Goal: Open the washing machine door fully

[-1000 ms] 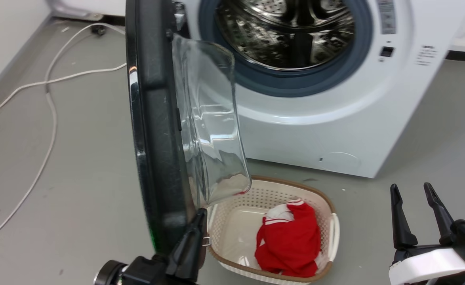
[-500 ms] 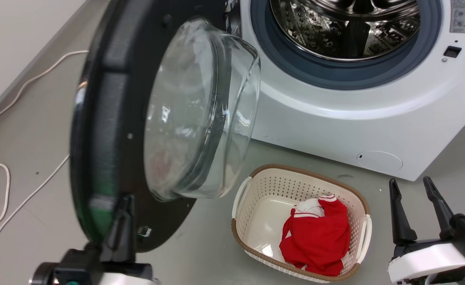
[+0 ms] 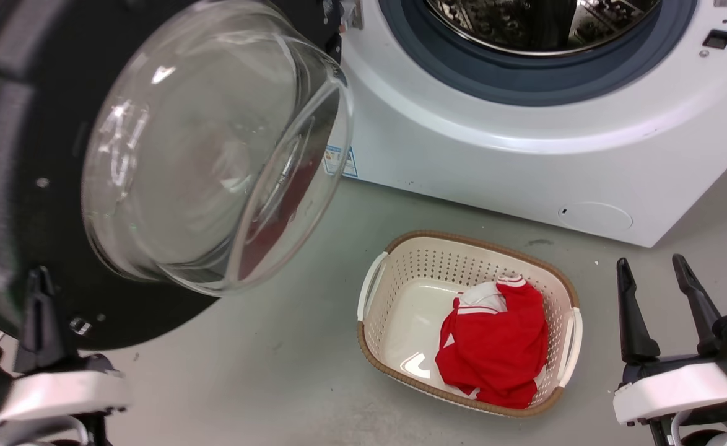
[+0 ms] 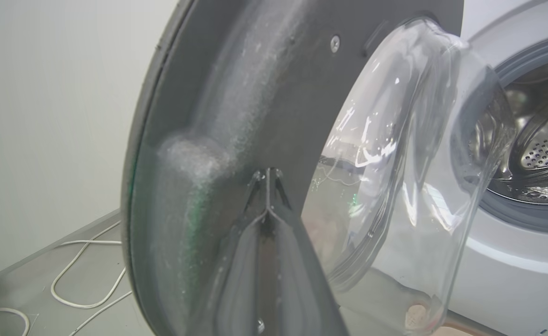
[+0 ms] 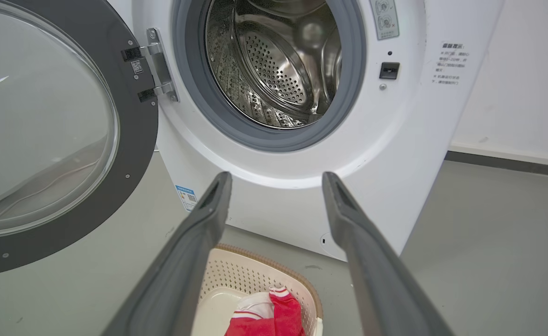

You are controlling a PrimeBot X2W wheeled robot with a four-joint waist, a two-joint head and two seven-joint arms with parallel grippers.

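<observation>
Firstly, head: the washing machine door [image 3: 4,186] is hanging wide open left of the washing machine [image 3: 493,161], the left claw [image 3: 38,291] resting against its lower part. Left wrist: that claw's fingers are pressing together. Right wrist: the right claw [image 5: 276,175] is hovering, fingers apart.

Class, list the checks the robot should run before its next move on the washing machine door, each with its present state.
1. Contact: left gripper shut, tips against the washing machine door: ok.
2. Opening of the washing machine unblocked by the door: ok.
3. Door at its full stop: cannot tell.
4. The right gripper open, apart from the door: ok.
5. The laundry basket beside the door, not touching: ok.
</observation>
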